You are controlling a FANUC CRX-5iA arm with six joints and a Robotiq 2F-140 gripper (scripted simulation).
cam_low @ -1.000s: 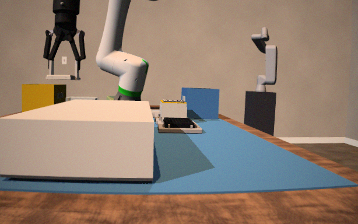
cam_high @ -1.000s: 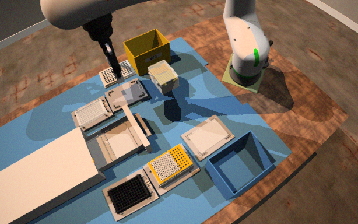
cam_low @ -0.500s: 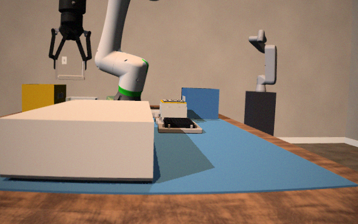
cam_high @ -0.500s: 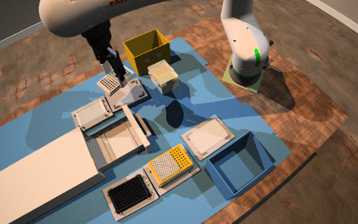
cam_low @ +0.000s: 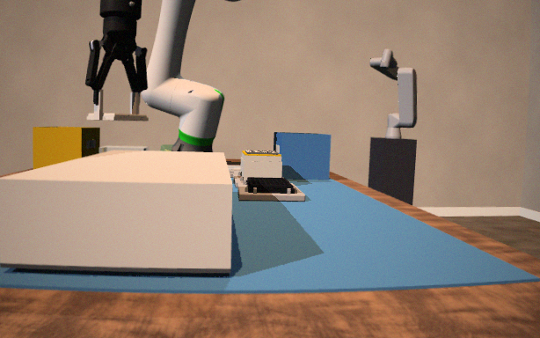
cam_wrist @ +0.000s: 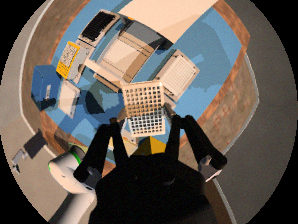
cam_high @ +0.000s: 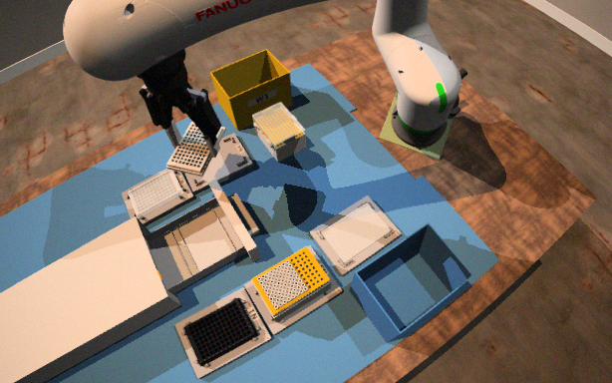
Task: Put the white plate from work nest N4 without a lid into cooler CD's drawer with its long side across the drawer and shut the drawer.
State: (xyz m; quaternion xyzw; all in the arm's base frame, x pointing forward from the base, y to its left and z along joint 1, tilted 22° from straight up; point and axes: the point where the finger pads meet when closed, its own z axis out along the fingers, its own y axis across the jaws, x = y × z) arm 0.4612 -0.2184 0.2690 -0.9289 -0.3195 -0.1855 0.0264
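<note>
My gripper (cam_high: 194, 139) is shut on the white well plate (cam_high: 191, 150) and holds it level, high above the bench. The fingers grip its two long sides. The plate hangs over the left edge of an empty grey nest (cam_high: 230, 161). In the side view the gripper (cam_low: 116, 105) and the plate (cam_low: 116, 117) are well above the cooler's top. The wrist view shows the plate (cam_wrist: 144, 108) between the fingers. The cooler's white housing (cam_high: 70, 294) lies front left. Its drawer (cam_high: 201, 246) is pulled open with an empty floor, and its bar handle (cam_high: 245, 214) faces the arm's base.
Another white plate (cam_high: 155, 191) sits in a nest beside the drawer. A yellow bin (cam_high: 251, 87) and a tip box (cam_high: 278, 131) stand behind. A lidded plate (cam_high: 355, 231), a yellow-framed plate (cam_high: 291, 280), a black plate (cam_high: 220, 331) and a blue bin (cam_high: 411, 281) lie front right.
</note>
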